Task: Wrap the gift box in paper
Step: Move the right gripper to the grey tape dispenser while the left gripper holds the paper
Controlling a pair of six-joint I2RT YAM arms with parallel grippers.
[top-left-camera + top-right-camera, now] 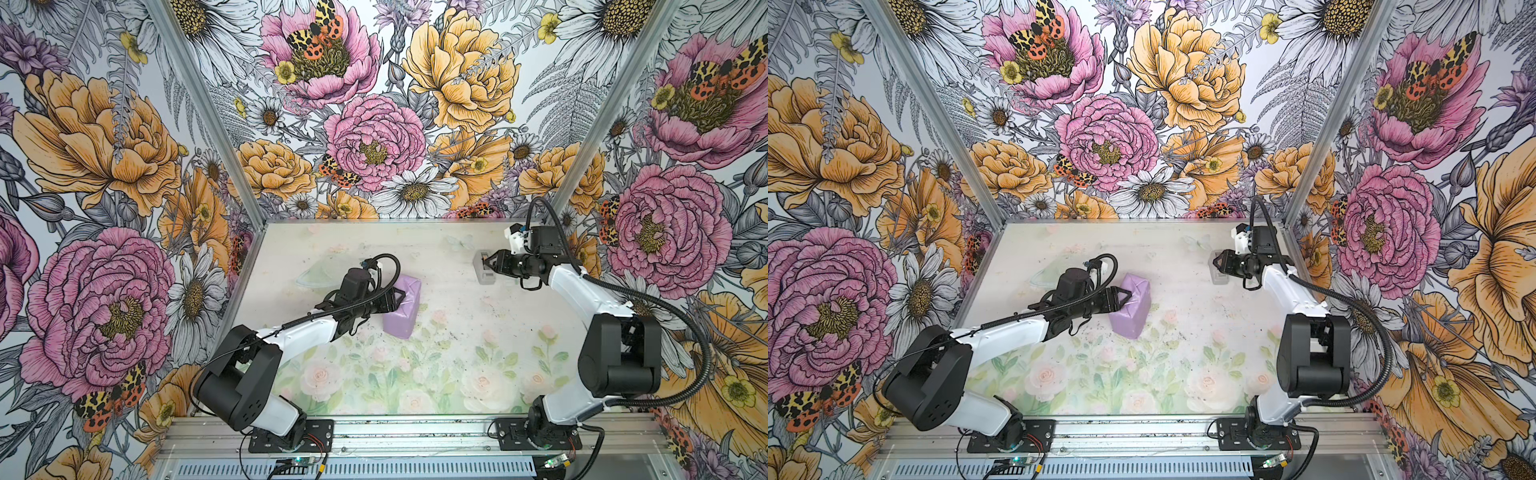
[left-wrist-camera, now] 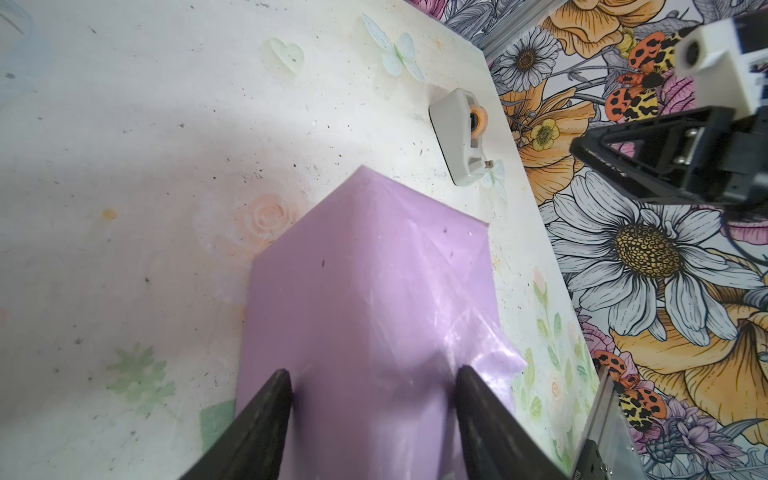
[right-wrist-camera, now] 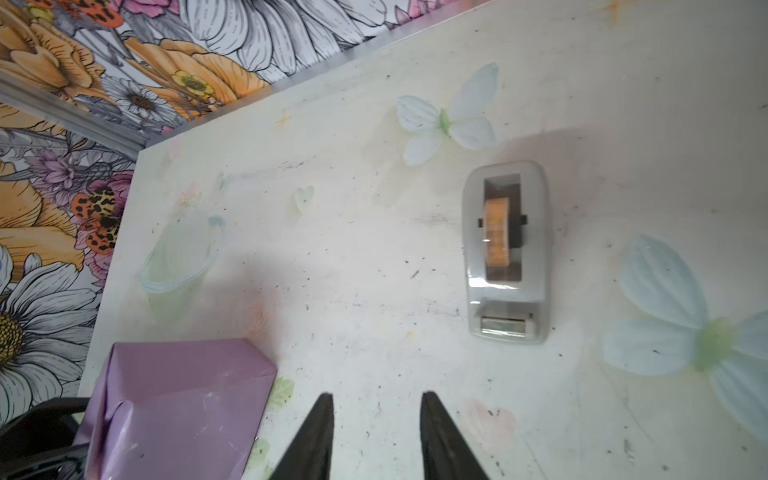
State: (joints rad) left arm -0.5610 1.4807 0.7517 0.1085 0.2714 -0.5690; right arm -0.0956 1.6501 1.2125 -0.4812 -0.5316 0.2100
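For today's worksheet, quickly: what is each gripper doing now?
Left gripper: jaws apart against the wrapped gift box; grip cannot be told.
Right gripper: open, empty.

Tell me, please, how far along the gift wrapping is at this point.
Done: lilac paper covers the gift box on every visible side. In hand: the left gripper, jaws spread, rests against the paper, while the right gripper hangs open and empty near the tape dispenser. Left, probably: taping the rumpled end fold.

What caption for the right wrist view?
Open right gripper facing the grey tape dispenser, paper-wrapped gift box off to one side.
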